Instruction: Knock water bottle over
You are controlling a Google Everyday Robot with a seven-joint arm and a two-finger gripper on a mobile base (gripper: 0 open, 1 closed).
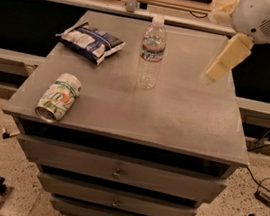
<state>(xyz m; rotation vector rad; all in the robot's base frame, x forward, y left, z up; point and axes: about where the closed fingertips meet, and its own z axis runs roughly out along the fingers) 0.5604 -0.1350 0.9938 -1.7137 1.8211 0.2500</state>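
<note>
The water bottle [152,53] stands upright on the grey cabinet top [175,111], near the back middle. It is clear and ribbed, with a white cap and a narrow label band. My gripper [224,60] hangs from the white arm at the upper right, above the right part of the cabinet top. It is to the right of the bottle, about level with it, and apart from it.
A green-and-white soda can [58,97] lies on its side at the front left. A blue-and-white snack bag [91,41] lies at the back left. The cabinet has drawers [118,170] below. A shelf and rail run behind it.
</note>
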